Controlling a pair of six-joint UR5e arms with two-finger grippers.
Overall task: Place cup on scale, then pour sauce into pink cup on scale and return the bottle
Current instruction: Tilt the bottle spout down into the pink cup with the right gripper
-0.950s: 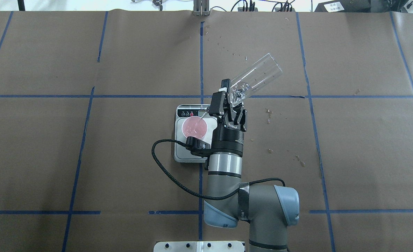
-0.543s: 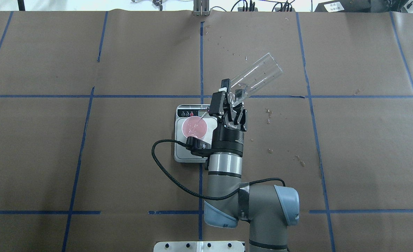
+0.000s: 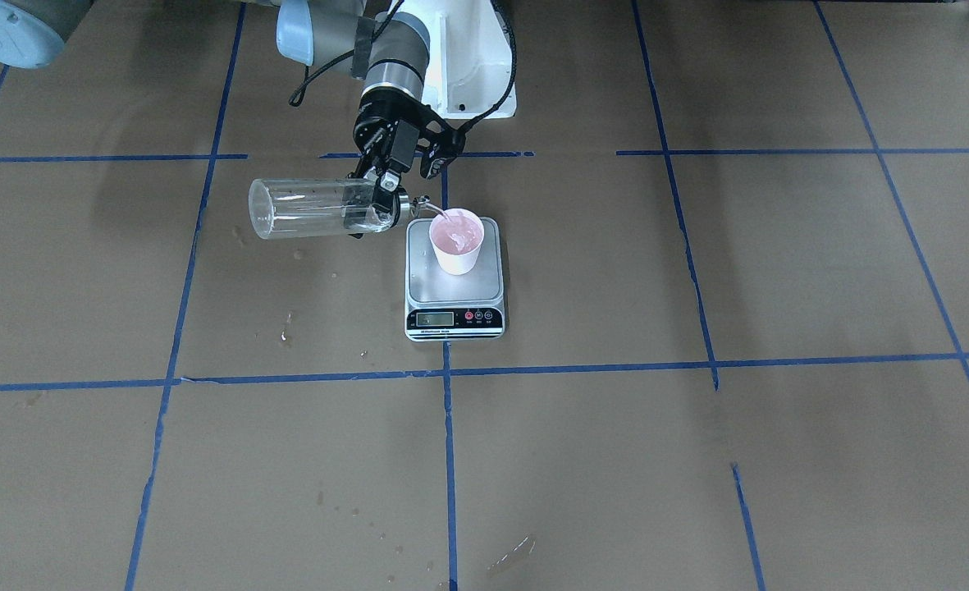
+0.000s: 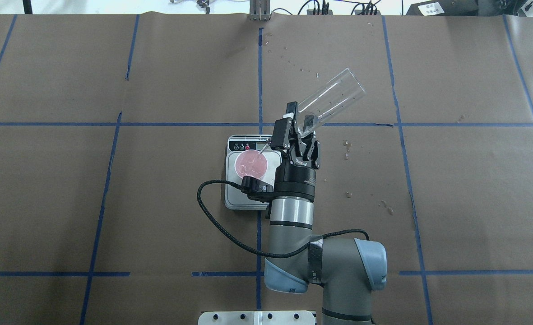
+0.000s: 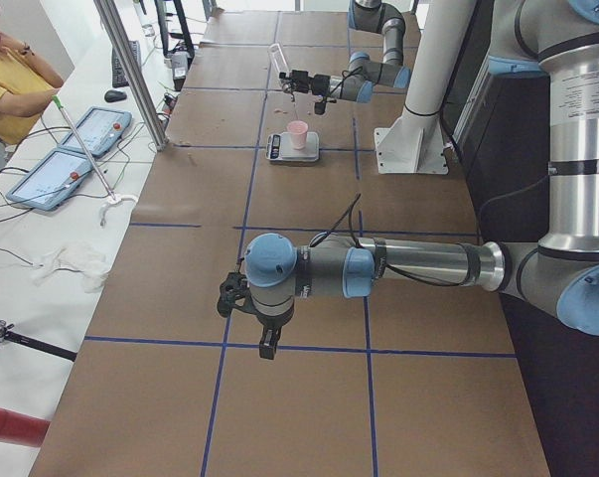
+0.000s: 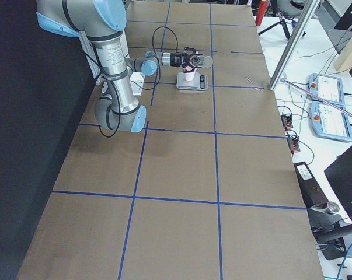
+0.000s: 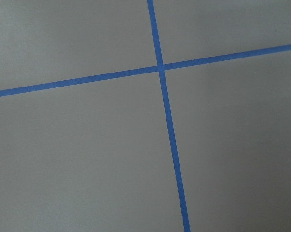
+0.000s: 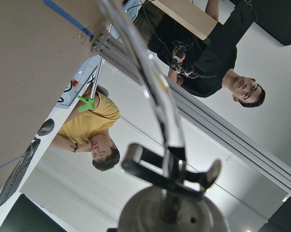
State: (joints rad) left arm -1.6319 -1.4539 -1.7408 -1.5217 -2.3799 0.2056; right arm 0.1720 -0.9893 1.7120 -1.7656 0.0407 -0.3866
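Less sauce (image 3: 363,222) in bottle (image 4: 334,92) than before, right pincer (image 4: 299,119) clenched on its neck, left pincer (image 5: 266,348) empty, whether open or closed cannot be told

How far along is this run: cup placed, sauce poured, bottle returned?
Done: the cup stands on the scale. In hand: the right gripper holds the bottle tipped sideways, a thin stream of sauce running into the cup. Left: finish pouring, right the bottle, set it back down.
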